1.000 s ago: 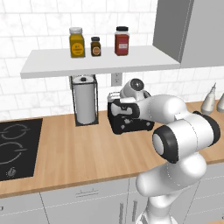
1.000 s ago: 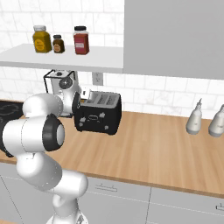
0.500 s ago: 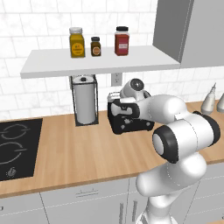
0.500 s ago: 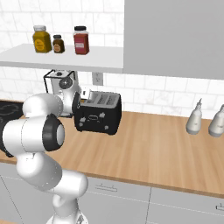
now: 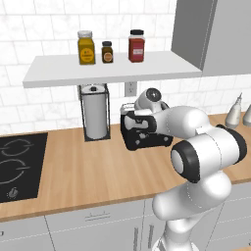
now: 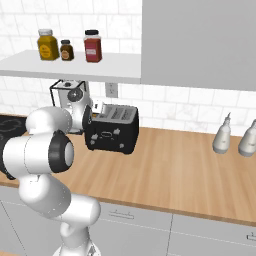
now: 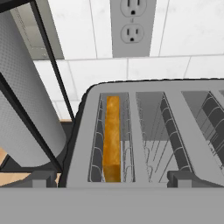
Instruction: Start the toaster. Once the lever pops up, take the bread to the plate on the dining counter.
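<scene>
A wood worktop (image 5: 83, 171) runs along a white tiled wall. The toaster (image 6: 112, 131) sits there, the bread (image 7: 112, 138) deep in its end slot. The gripper (image 5: 138, 128) hangs right over it; I cannot tell how wide. It could bump the paper towel (image 7: 22, 113) just beside.

Home kitchen: cooktop (image 5: 17, 166), wood counter (image 6: 190, 175), spice shelf (image 5: 112, 68), tiled wall.

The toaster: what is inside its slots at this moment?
In the toaster, the leftmost slot holds the bread, standing on edge, crust up. The neighbouring slots show bare wire racks. The bread's lower part is hidden.
</scene>
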